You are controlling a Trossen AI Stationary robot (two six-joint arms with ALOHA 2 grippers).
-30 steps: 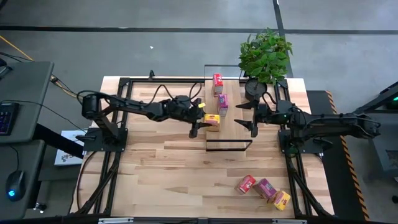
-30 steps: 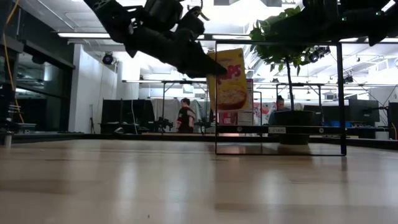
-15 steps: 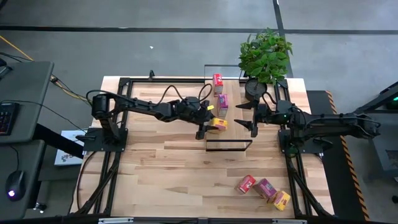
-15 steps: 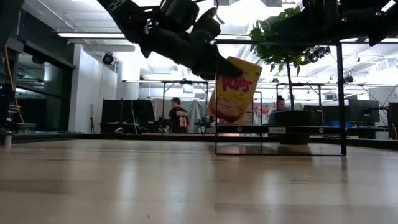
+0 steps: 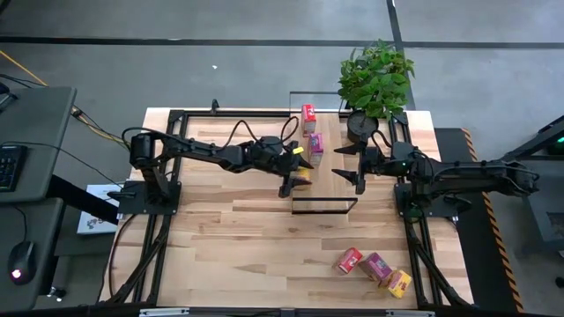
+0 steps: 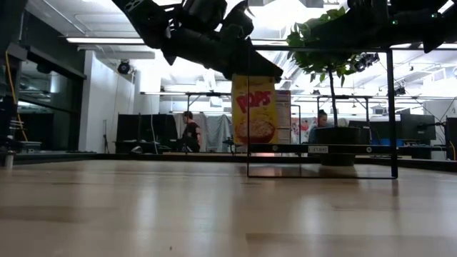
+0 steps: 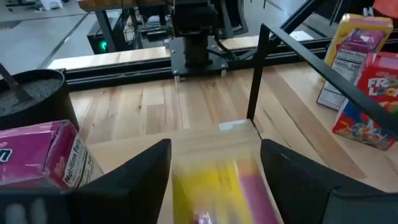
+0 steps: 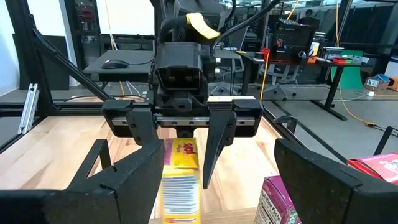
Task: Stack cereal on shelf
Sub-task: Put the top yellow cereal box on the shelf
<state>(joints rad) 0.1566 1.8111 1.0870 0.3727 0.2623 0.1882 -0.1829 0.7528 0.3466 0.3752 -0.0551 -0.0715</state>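
Note:
A yellow cereal box (image 6: 253, 111) stands upright on the shelf (image 5: 339, 180), at its near part. My left gripper (image 5: 293, 176) is open. It reaches in level from the table's left, one finger on each side of the box's top (image 8: 180, 152). Farther back on the shelf stand a pink box (image 5: 315, 147) and a red box (image 5: 308, 114). My right gripper (image 5: 339, 163) waits open at the shelf's right side with nothing between its fingers. My left gripper's fingers (image 8: 214, 146) flank the top of the yellow box, which rests with its bottom on the shelf. I cannot tell whether either finger touches the box.
Three more boxes lie on the table at the near right: red (image 5: 349, 261), pink (image 5: 376, 266) and yellow (image 5: 398, 283). A potted plant (image 5: 377, 79) stands at the far right corner beside the shelf. The shelf's thin black frame (image 6: 391, 107) rises around it.
My left gripper has moved toward the table's right edge, over the shelf, and its fingers have spread. The yellow box tipped over to one side in the hold, then came down and now stands upright on the shelf.

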